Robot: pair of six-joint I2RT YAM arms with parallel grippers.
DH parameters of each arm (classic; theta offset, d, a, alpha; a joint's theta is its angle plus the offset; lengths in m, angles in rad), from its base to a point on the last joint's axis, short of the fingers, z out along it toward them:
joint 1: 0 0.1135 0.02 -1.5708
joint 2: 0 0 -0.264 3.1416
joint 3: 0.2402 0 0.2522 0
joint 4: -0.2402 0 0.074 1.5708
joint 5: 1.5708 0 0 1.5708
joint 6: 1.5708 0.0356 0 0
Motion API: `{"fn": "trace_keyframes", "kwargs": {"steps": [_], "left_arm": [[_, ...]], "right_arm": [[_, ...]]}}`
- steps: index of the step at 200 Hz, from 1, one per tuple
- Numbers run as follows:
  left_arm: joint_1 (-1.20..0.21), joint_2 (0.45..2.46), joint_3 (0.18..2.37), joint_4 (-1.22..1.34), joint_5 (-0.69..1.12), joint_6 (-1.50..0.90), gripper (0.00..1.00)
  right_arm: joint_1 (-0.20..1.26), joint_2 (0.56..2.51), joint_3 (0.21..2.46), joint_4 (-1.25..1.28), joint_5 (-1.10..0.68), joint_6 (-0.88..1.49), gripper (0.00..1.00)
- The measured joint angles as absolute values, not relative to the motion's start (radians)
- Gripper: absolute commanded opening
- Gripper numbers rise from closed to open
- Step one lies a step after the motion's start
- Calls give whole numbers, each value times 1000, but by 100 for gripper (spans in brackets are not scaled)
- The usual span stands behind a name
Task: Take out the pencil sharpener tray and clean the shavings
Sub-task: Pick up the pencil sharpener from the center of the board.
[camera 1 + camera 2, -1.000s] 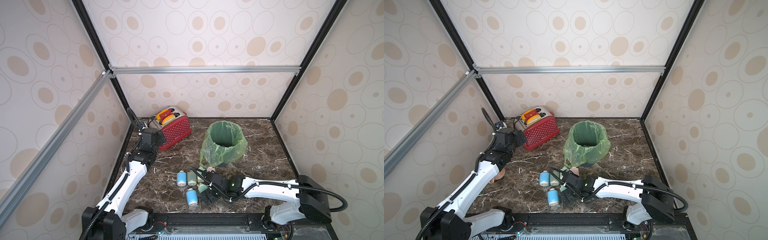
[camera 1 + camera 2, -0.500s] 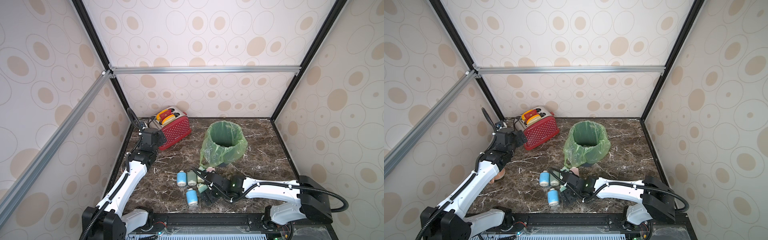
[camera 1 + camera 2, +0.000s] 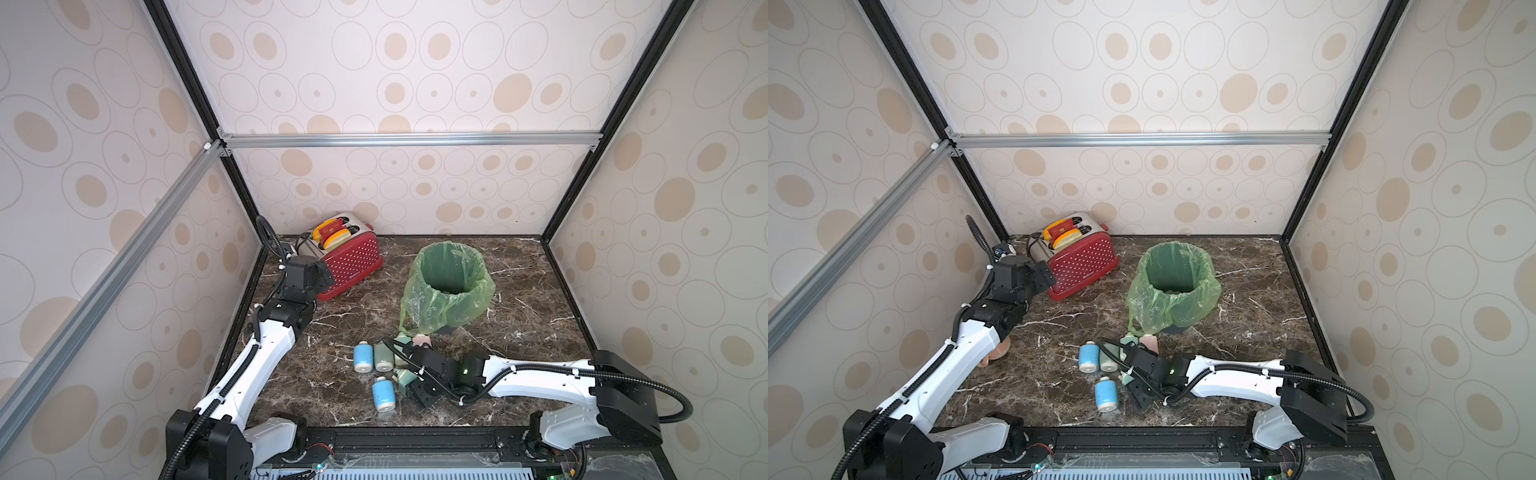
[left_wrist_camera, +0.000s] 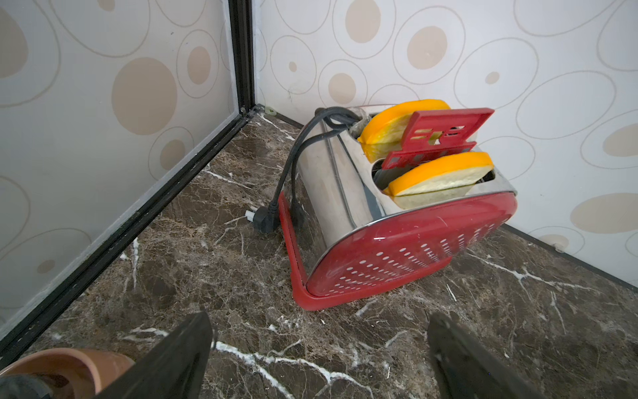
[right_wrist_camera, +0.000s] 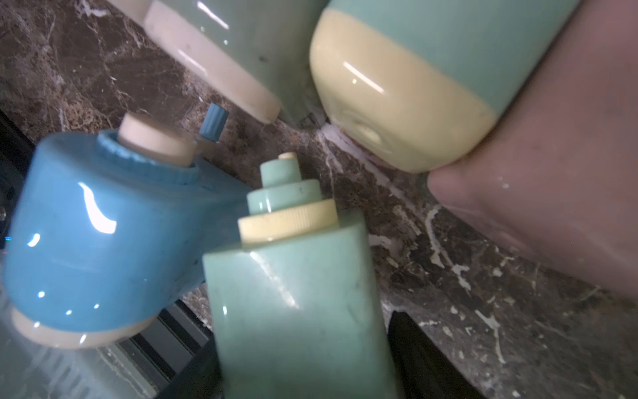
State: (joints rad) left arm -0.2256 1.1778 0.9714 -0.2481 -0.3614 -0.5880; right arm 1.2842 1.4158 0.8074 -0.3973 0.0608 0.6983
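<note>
While the left gripper (image 4: pixel 319 321) gapes idle by the toaster (image 4: pixel 397 224), the right gripper (image 5: pixel 303 373) clamps the flat sides of a green pencil sharpener (image 5: pixel 293 293) among others on the marble table (image 5: pixel 483 311) near the bin (image 3: pixel 446 282). Light, glossy plastic, it looks slippery and is best held mid-body.

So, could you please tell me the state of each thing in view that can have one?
Left gripper: open, empty.
Right gripper: fingers either side of the green sharpener; grip uncertain.
Front blue sharpener: lying on its side.
Toaster: bread slices in the slots, plug lying loose.
Bin: upright, bag-lined.
</note>
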Motion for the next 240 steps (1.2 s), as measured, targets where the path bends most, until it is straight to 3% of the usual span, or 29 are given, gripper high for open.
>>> {"fn": "trace_keyframes", "kwargs": {"steps": [82, 113, 151, 197, 240], "left_arm": [[-242, 1182, 947, -113, -164, -539, 99], [-259, 1198, 947, -48, -10, -502, 99], [-261, 1214, 971, 5, 206, -474, 99], [-262, 1214, 1024, 46, 414, -416, 99], [-265, 1298, 1095, 192, 773, -434, 99]], "right_arm": [[1284, 1245, 760, -451, 62, 628, 52], [1234, 1135, 760, -469, 16, 563, 40], [1041, 1063, 799, -521, -157, 459, 34], [855, 1088, 1060, -617, -451, 326, 29], [632, 1191, 1192, -558, -783, 279, 23]]}}
